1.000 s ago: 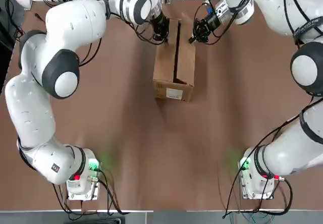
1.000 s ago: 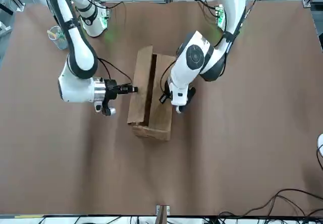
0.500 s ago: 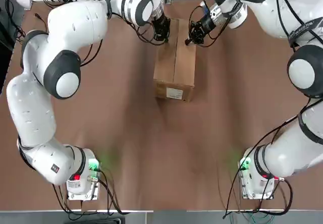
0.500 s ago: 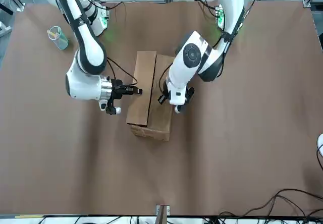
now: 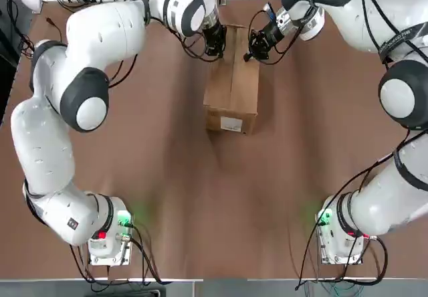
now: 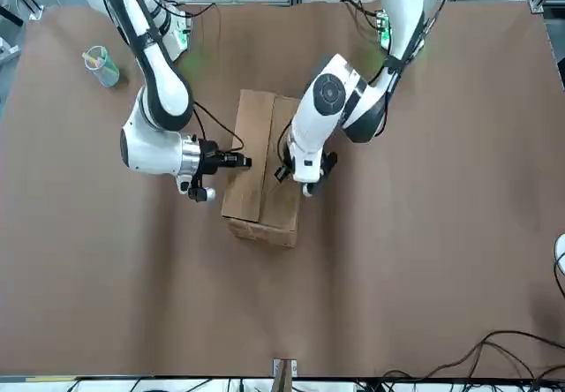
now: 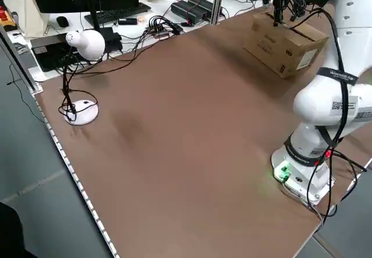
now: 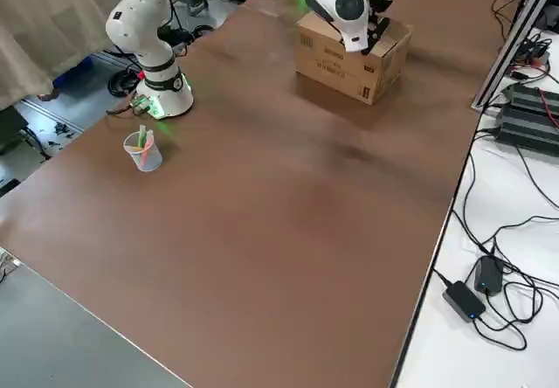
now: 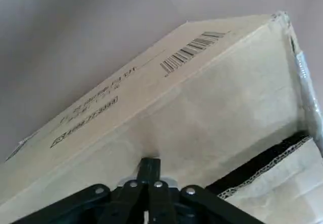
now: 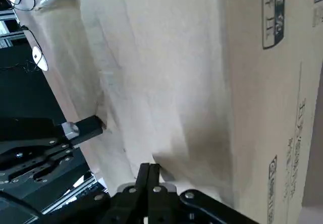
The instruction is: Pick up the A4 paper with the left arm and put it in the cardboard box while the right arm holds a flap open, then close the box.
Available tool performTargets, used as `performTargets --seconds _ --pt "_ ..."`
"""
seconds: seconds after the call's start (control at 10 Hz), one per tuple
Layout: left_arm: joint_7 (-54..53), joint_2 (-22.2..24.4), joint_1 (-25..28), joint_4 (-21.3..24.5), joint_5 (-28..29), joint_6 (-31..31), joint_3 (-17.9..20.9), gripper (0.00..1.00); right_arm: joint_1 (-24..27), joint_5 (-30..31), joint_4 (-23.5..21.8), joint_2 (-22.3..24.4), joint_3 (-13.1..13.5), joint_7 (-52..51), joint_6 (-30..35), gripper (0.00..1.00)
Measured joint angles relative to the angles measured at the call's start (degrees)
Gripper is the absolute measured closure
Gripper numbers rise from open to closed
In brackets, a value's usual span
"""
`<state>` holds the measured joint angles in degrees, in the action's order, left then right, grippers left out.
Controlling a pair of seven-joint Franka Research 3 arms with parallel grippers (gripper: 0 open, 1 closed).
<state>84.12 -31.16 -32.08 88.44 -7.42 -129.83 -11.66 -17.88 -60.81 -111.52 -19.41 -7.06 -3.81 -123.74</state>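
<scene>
The cardboard box [image 5: 231, 86] stands at the far middle of the table with its top flaps lying flat, the white label [image 5: 231, 124] on its near short side. My left gripper [image 5: 216, 48] is shut, its tips resting on the box's left long flap at the far end; in the left wrist view the fingertips [image 9: 150, 166] touch the cardboard [image 9: 202, 98]. On the right flap, my right gripper [image 5: 250, 53] is also shut, and the right wrist view shows it [image 10: 148, 171] pressed on the flap [image 10: 166, 82]. The A4 paper is hidden.
A clear plastic cup [image 6: 99, 64] with small items stands near the right arm's base. A white desk lamp [image 7: 87, 43] and cables sit on the table near its left edge. Power adapters [image 8: 463, 299] lie on the white bench beyond the far edge.
The right flap, raised with a dark gap a second ago, now lies flat and the gap is closed. Both grippers moved inward onto the box top.
</scene>
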Motion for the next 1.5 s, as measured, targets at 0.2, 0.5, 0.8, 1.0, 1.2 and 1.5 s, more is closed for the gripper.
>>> performTargets --seconds 0.2,0.5,0.8,1.0,1.2,1.5 --pt "0.22 -0.23 -0.15 -0.15 0.54 0.05 0.01 0.99 -0.01 0.00 0.00 -0.03 0.00 0.02 -0.03 0.99" --pt "0.25 -0.31 -0.17 -0.36 0.62 0.18 0.02 0.99 -0.02 -0.02 -0.02 -0.08 0.00 0.06 -0.12 0.99" --pt "0.65 -0.39 -0.17 -1.09 0.62 0.57 0.10 0.97 -0.09 -0.05 -0.05 -0.13 0.00 0.10 -0.51 0.99" --pt "0.73 -0.60 0.00 -1.97 0.61 -0.58 0.65 0.93 -0.42 -0.77 0.07 -0.25 -0.04 0.10 -1.52 0.99" --pt "0.73 -0.68 0.85 -3.11 0.62 -1.21 0.97 0.72 -0.56 -0.78 0.07 -0.29 -0.01 0.10 -1.73 0.99" --pt "0.71 0.36 1.37 -5.41 0.62 2.18 2.13 0.29 -0.56 -0.78 0.07 -0.30 0.03 0.11 -1.69 0.97"
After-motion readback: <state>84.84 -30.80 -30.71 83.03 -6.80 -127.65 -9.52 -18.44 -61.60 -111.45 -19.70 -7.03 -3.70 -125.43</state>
